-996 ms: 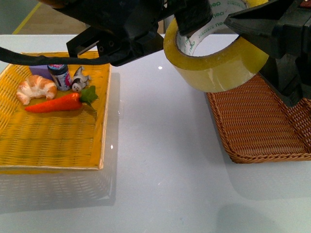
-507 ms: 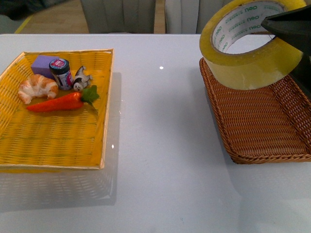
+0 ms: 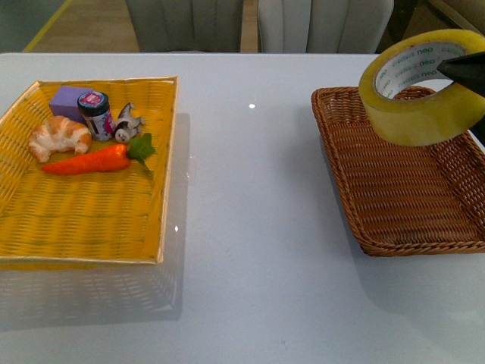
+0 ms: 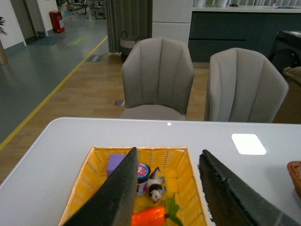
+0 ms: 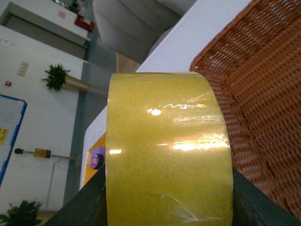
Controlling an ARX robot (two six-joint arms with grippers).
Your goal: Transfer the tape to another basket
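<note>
Right gripper [image 5: 167, 188] clamps tape [image 3: 420, 98] above basket [image 3: 394, 189] at 2 o'clock; lower level to floor, then release. Left gripper [image 4: 167, 153] gaping, empty.

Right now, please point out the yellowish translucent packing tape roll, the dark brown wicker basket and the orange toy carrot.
Yellowish translucent packing tape roll [image 3: 420, 117]: front view, outer yellow band.
Dark brown wicker basket [image 3: 402, 193]: front view, bare woven floor.
Orange toy carrot [image 3: 83, 161]: front view, middle of its body.
</note>
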